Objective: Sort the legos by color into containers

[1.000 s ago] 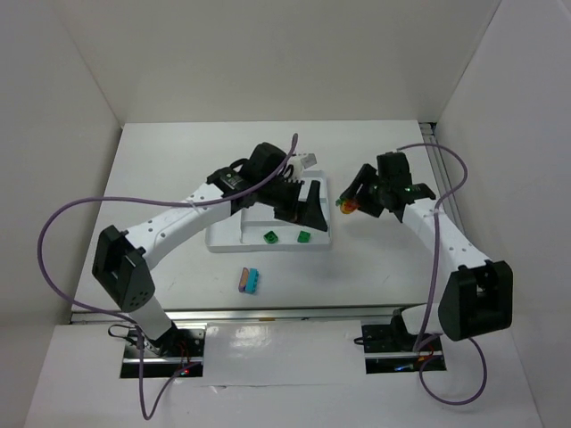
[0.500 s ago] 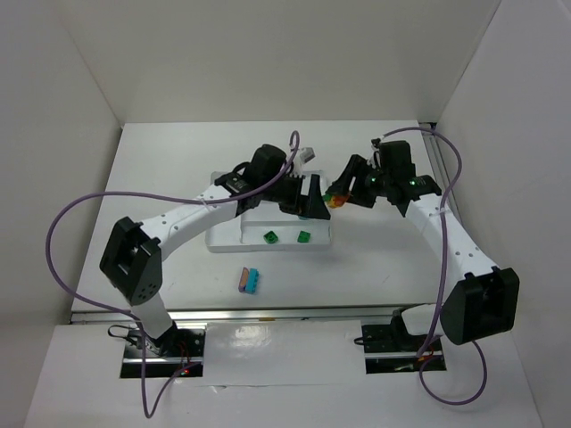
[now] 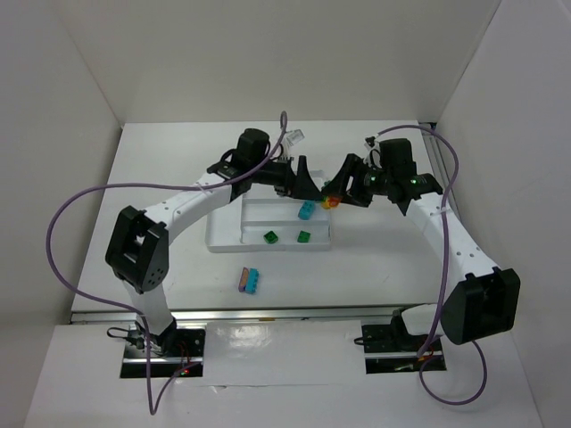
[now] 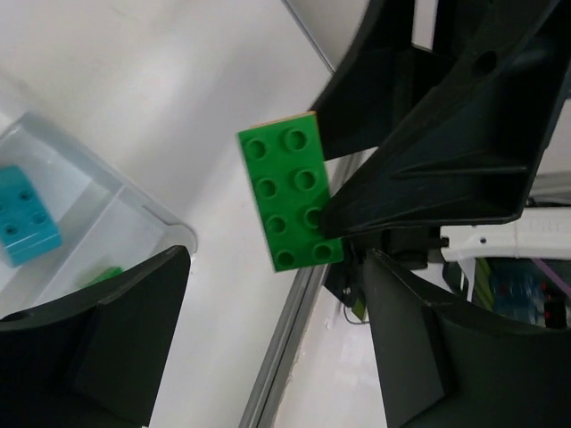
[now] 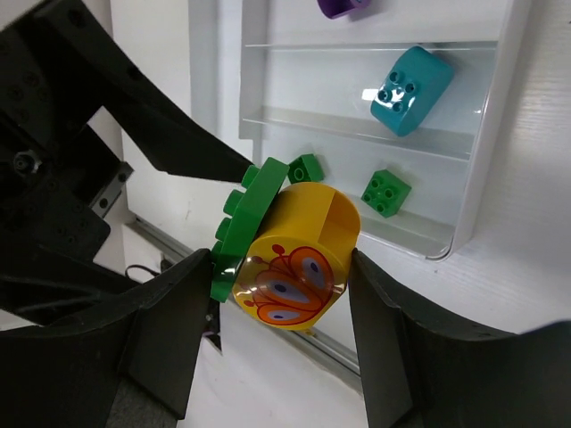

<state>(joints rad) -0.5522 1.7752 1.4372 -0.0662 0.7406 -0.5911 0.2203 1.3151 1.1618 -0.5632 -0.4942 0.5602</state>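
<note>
My right gripper (image 3: 340,191) is shut on a round yellow-orange butterfly piece (image 5: 299,259) with a green plate (image 5: 239,227) stuck to its side, held just right of the white tray (image 3: 227,234). My left gripper (image 3: 312,185) is open, and the green plate (image 4: 290,203) hangs in front of its fingertips. In the tray, a cyan brick (image 3: 306,210) lies in the middle long section and two green bricks (image 3: 269,236) (image 3: 304,236) in the near one. A purple piece (image 5: 343,7) shows in the far section. A brown-and-cyan stack (image 3: 251,280) lies on the table.
The two grippers are almost touching above the tray's right end. White walls enclose the table on three sides. A metal rail (image 3: 268,312) runs along the near edge. Purple cables loop from both arms.
My left gripper has moved toward the right gripper, and a cyan brick now shows in the middle section. My right gripper has moved left with its yellow-and-green piece.
</note>
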